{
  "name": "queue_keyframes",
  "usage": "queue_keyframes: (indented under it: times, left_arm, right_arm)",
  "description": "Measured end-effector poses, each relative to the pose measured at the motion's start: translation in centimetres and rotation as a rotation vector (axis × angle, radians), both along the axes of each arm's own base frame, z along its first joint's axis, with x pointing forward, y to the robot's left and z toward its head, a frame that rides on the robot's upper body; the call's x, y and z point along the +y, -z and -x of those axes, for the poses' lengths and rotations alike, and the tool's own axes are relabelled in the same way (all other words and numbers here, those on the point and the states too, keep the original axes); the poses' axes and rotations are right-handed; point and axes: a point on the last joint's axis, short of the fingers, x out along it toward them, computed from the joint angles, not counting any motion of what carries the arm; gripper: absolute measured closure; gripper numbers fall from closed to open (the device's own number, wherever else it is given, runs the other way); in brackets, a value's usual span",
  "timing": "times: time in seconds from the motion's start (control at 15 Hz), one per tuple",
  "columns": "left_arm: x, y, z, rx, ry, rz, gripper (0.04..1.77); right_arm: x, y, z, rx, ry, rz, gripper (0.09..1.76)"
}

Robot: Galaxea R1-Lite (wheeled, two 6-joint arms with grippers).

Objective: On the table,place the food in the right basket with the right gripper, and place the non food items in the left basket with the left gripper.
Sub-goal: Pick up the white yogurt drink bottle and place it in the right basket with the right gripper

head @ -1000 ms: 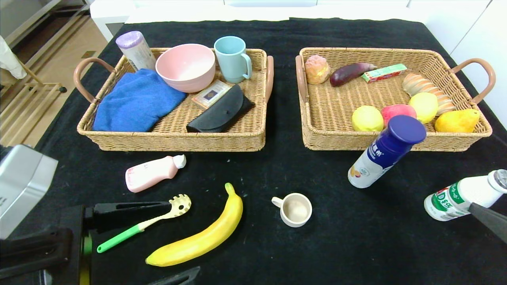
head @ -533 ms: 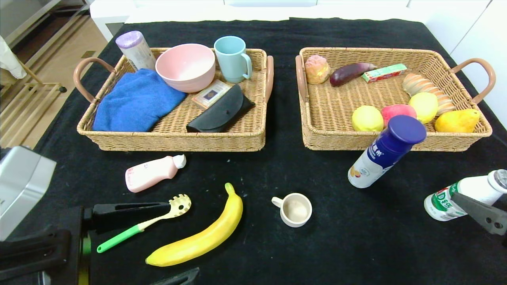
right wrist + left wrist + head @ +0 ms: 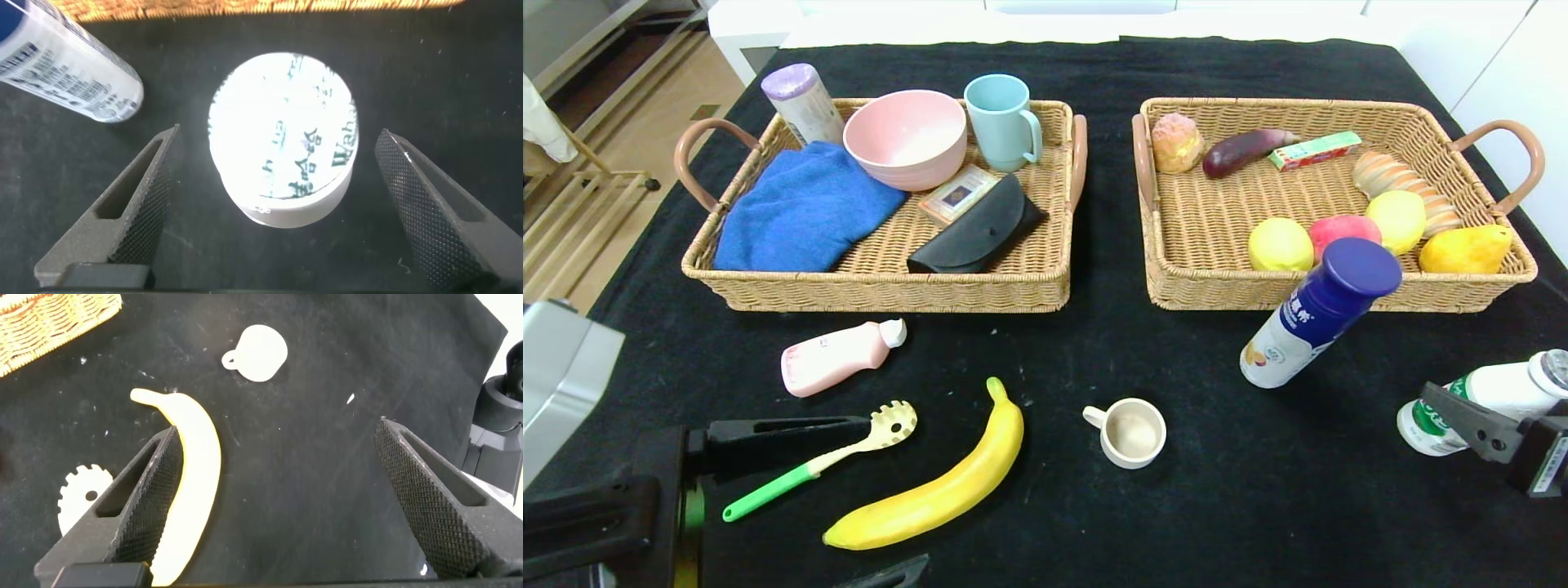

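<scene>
A white bottle with a green label point(image 3: 1474, 402) stands at the right front of the table. My right gripper point(image 3: 279, 132) is open, and the bottle point(image 3: 282, 139) stands between its fingers point(image 3: 1462, 413), apart from both. A blue-capped bottle point(image 3: 1319, 314) stands in front of the right basket point(image 3: 1176, 269). A banana point(image 3: 939, 490), a small cup point(image 3: 1131, 433), a green-handled pasta spoon point(image 3: 809, 465) and a pink bottle point(image 3: 837, 355) lie in front of the left basket point(image 3: 882, 286). My left gripper point(image 3: 277, 425) is open and empty, low beside the banana point(image 3: 192, 482).
The left basket holds a blue cloth point(image 3: 800, 208), a pink bowl point(image 3: 905, 139), a blue cup point(image 3: 1003, 122), a black case point(image 3: 980, 229) and a can point(image 3: 802, 102). The right basket holds fruit point(image 3: 1339, 233), bread point(image 3: 1401, 184) and an eggplant point(image 3: 1245, 151).
My right gripper has come in from the right edge and now straddles the white bottle. My left arm has shifted slightly to the left. The objects have not moved.
</scene>
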Motion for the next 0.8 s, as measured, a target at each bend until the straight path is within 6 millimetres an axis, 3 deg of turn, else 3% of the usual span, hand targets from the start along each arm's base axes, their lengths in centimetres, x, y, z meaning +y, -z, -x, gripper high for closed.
queue_keyframes:
  times: [0.13,0.47,0.8]
  left_arm:
    - [0.03,-0.01,0.04,-0.001,0.000,0.001,0.09]
    - [0.08,-0.05,0.11,-0.004,0.000,0.003,0.09]
    - [0.09,0.00,0.12,-0.003,0.000,0.002,0.09]
  right_arm:
    - [0.04,0.10,-0.11,0.006,-0.002,0.001,0.14]
    - [0.03,0.13,-0.21,0.008,0.001,-0.001,0.87]
    - [0.03,0.20,-0.22,0.011,-0.001,0.001,0.97]
